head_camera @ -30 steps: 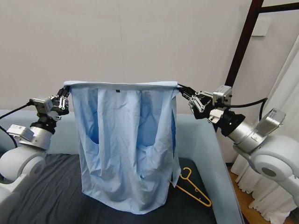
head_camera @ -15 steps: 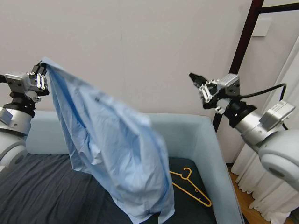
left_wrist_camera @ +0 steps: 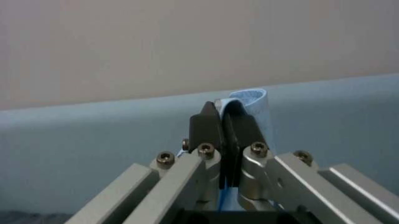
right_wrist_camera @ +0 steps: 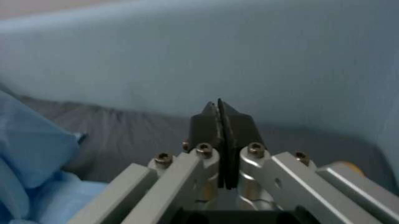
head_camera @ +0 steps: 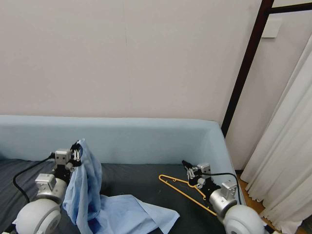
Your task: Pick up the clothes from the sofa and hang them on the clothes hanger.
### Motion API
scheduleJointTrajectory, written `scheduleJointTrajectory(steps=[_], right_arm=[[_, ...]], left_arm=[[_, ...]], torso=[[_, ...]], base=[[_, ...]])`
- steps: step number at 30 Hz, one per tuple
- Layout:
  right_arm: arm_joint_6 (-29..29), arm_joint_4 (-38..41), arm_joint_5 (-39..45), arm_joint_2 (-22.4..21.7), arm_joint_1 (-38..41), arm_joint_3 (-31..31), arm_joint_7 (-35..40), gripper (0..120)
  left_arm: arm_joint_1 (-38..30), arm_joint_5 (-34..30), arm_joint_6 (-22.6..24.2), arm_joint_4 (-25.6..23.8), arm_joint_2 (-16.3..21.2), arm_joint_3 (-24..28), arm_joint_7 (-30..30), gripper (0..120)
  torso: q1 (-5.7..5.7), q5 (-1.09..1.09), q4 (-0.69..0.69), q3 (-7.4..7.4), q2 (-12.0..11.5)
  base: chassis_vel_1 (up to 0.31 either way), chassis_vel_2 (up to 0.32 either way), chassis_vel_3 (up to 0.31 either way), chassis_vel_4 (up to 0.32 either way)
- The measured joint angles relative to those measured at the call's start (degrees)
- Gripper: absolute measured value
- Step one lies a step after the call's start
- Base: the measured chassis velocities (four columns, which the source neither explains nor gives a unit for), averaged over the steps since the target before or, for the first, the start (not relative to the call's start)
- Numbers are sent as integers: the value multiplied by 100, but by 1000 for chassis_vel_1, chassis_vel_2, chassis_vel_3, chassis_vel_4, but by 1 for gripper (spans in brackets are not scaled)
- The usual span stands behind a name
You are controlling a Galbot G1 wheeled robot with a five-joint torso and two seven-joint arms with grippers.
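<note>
Left gripper [head_camera: 77, 149] at 8 o'clock, clenched on shirt [head_camera: 90, 195] edge. Right gripper [head_camera: 187, 166] at 5 o'clock, pinched shut, above hanger [head_camera: 168, 177]. Open sofa [head_camera: 146, 139] seat between.

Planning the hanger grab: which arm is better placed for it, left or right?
Likely right. The right pincer is shut and empty, above the hanger. The left pincer is shut on the shirt and farther from the hanger.
</note>
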Motion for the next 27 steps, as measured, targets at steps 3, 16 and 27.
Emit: scheduleJointTrajectory(steps=[3, 16, 27], right_arm=[[-1009, -1119, 66, 408, 640, -331, 78, 16], [-1427, -4442, -2362, 1547, 1765, -575, -1460, 63], [-1692, -5420, -3478, 1553, 1892, -59, -2884, 98]], left_arm=[[209, 60, 17, -25, -129, -130, -68, 0], [705, 230, -269, -428, -271, -486, -114, 0], [692, 379, -390, -440, -337, -475, -118, 0]], torso=[[0, 1, 0, 0, 0], [1, 1, 0, 1, -1], [1, 0, -2, 1, -1]], base=[[0, 0, 0, 0], [0, 0, 0, 0], [0, 0, 0, 0]])
